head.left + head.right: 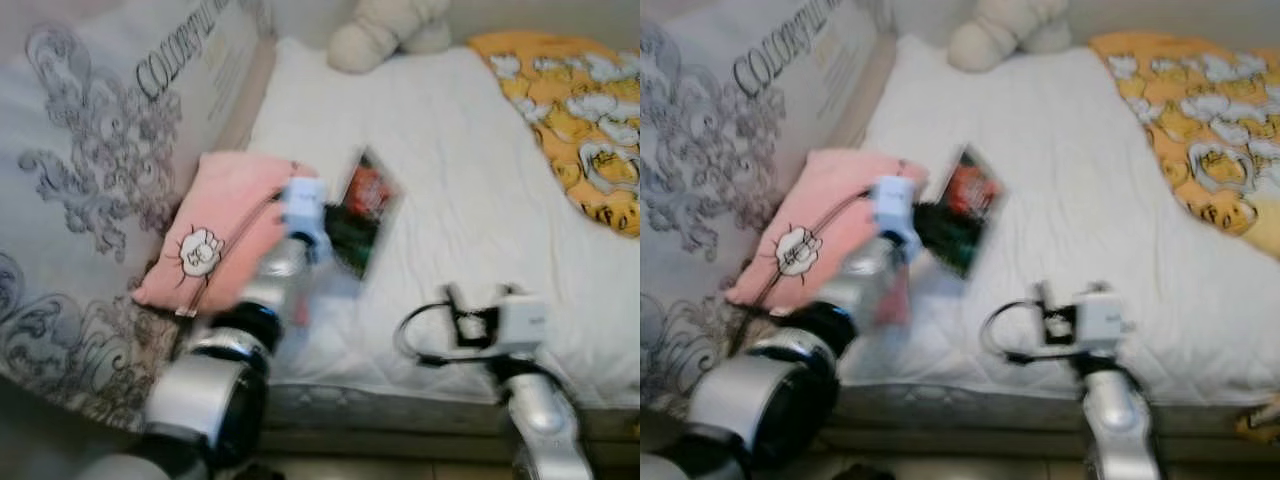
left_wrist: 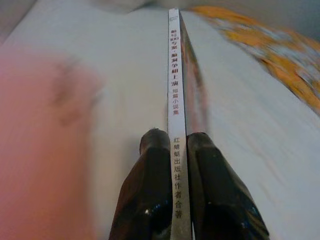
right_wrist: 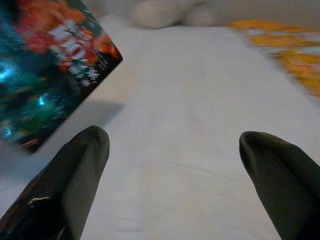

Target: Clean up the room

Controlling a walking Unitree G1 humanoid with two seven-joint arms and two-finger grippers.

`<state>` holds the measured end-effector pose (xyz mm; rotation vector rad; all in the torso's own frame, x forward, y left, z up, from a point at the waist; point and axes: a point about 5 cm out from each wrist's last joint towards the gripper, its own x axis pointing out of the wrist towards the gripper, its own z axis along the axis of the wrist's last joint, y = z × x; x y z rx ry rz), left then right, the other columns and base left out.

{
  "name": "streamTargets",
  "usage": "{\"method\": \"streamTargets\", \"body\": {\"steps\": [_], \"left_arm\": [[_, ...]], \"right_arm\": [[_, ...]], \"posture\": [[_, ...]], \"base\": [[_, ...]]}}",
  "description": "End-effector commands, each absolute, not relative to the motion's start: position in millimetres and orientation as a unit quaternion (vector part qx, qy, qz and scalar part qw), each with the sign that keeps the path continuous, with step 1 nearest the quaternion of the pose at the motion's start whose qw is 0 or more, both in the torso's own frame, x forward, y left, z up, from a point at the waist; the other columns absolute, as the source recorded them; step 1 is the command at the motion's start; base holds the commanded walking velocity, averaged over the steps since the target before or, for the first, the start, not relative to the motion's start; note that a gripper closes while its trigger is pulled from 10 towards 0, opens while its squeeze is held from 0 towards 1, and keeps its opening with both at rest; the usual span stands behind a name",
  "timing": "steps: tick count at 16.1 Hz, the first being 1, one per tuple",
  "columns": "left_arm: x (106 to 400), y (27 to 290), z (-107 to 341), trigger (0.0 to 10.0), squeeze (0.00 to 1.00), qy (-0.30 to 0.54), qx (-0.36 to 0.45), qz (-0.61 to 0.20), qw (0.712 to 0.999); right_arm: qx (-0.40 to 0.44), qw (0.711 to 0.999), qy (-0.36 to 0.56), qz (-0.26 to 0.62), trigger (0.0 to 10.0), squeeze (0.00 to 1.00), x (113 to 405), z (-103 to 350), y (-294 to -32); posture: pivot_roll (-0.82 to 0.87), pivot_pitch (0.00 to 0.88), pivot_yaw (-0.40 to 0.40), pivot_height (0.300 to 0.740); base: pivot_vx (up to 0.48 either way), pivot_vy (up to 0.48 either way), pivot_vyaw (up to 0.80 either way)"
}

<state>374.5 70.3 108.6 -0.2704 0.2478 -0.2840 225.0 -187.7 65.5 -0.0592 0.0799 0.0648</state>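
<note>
My left gripper (image 2: 179,150) is clamped on the book (image 2: 175,75) at its spine: thin, stiff, probably light, glossy cover may slip; my right gripper (image 3: 172,175) hangs open

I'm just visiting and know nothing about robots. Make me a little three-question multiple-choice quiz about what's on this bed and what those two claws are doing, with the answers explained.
1. Where does the pink pillow lie?
A. on the bed's left side, against the patterned headboard
B. on the orange blanket
C. on the floor

2. What colour is the blanket at the bed's far right?
A. blue
B. orange with white figures
C. plain grey

3. What is the left gripper doing?
A. hanging open
B. pinching a book by its edge
C. holding the plush toy

Answers:
1 A: the pink pillow rests beside the headboard on the white bed.
2 B: the blanket is orange with white cartoon shapes.
3 B: the left gripper has its fingers closed on the book, lifted off the sheet; the right gripper is open above the sheet.
</note>
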Motion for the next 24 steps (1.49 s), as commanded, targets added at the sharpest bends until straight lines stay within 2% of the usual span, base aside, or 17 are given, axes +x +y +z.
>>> {"method": "streamTargets", "body": {"steps": [1, 3, 5, 6, 7, 8, 9, 12, 14, 15, 16, 17, 19, 20, 22, 24], "left_arm": [[374, 54, 109, 10.0, 0.00, 0.164, -0.264, -0.133, 0.941], [371, 45, 106, 10.0, 0.00, 0.190, -0.348, -0.127, 0.909], [366, 53, 92, 10.0, 0.00, 0.219, -0.450, -0.066, 0.863], [358, 65, 72, 10.0, 0.00, 0.246, -0.455, -0.013, 0.856], [354, 69, 65, 10.0, 0.00, 0.257, -0.450, 0.002, 0.855], [357, 67, 70, 10.0, 0.00, 0.247, -0.409, -0.020, 0.878], [369, 50, 99, 10.0, 0.00, 0.197, -0.377, -0.098, 0.900], [375, 10, 142, 10.0, 0.00, 0.127, -0.335, -0.222, 0.907], [372, -15, 168, 10.0, 0.00, 0.082, -0.322, -0.293, 0.896], [367, -30, 177, 10.0, 0.00, 0.088, -0.365, -0.326, 0.867], [365, -33, 167, 10.0, 0.00, 0.153, -0.501, -0.283, 0.803], [361, -32, 151, 10.0, 0.00, 0.186, -0.524, -0.246, 0.794], [352, -27, 122, 10.0, 0.00, 0.231, -0.536, -0.181, 0.792], [340, -22, 93, 10.0, 0.00, 0.271, -0.520, -0.115, 0.802], [328, -26, 77, 10.0, 0.00, 0.300, -0.491, -0.084, 0.814], [328, -35, 84, 10.0, 0.00, 0.288, -0.439, -0.102, 0.845]], "right_arm": [[-0.049, 0.996, 0.069, 0.031, 10.0, 0.00, 205, 65, -203], [-0.060, 0.993, 0.089, 0.039, 10.0, 0.00, 186, 68, -210], [-0.068, 0.990, 0.112, 0.052, 10.0, 0.00, 169, 70, -210], [-0.069, 0.987, 0.125, 0.067, 10.0, 0.00, 161, 69, -204], [-0.070, 0.986, 0.130, 0.071, 10.0, 0.00, 158, 70, -201], [-0.065, 0.987, 0.134, 0.066, 10.0, 0.00, 157, 71, -202], [-0.059, 0.986, 0.142, 0.061, 10.0, 0.00, 155, 69, -202], [-0.056, 0.985, 0.155, 0.056, 10.0, 0.00, 151, 65, -202], [-0.052, 0.985, 0.159, 0.051, 10.0, 0.00, 150, 63, -200], [-0.050, 0.985, 0.160, 0.048, 10.0, 0.00, 149, 61, -200], [-0.048, 0.984, 0.163, 0.043, 10.0, 0.00, 147, 60, -200], [-0.048, 0.984, 0.165, 0.041, 10.0, 0.00, 145, 59, -200], [-0.047, 0.984, 0.170, 0.040, 10.0, 0.00, 142, 59, -199], [-0.048, 0.983, 0.174, 0.041, 10.0, 0.00, 138, 58, -199], [-0.050, 0.981, 0.181, 0.045, 10.0, 0.00, 134, 57, -198], [-0.050, 0.982, 0.172, 0.051, 10.0, 0.00, 135, 59, -194]], "posture": [[-0.20, 0.000, -0.027, 0.740], [-0.24, 0.014, -0.056, 0.740], [-0.28, 0.053, -0.085, 0.740], [-0.29, 0.058, -0.082, 0.740], [-0.28, 0.055, -0.079, 0.740], [-0.28, 0.054, -0.078, 0.740], [-0.26, 0.048, -0.070, 0.740], [-0.23, 0.042, -0.055, 0.740], [-0.23, 0.038, -0.039, 0.740], [-0.23, 0.039, -0.030, 0.740], [-0.24, 0.045, -0.019, 0.740], [-0.25, 0.050, -0.014, 0.740], [-0.26, 0.054, -0.013, 0.740], [-0.27, 0.056, -0.011, 0.740], [-0.28, 0.059, -0.013, 0.740], [-0.30, 0.051, -0.008, 0.740]], "base": [[0.000, 0.000, 0.00], [0.000, 0.000, 0.00], [0.000, 0.000, 0.00], [0.000, 0.000, 0.00], [0.000, 0.000, 0.00], [0.000, 0.000, 0.00], [0.000, 0.000, 0.00], [0.000, 0.000, 0.00], [0.000, 0.000, 0.00], [0.000, 0.000, 0.00], [0.000, 0.000, 0.00], [0.000, 0.000, 0.00], [0.000, 0.000, 0.00], [0.000, 0.000, 0.00], [0.000, 0.000, 0.00], [0.000, 0.000, 0.00]]}}
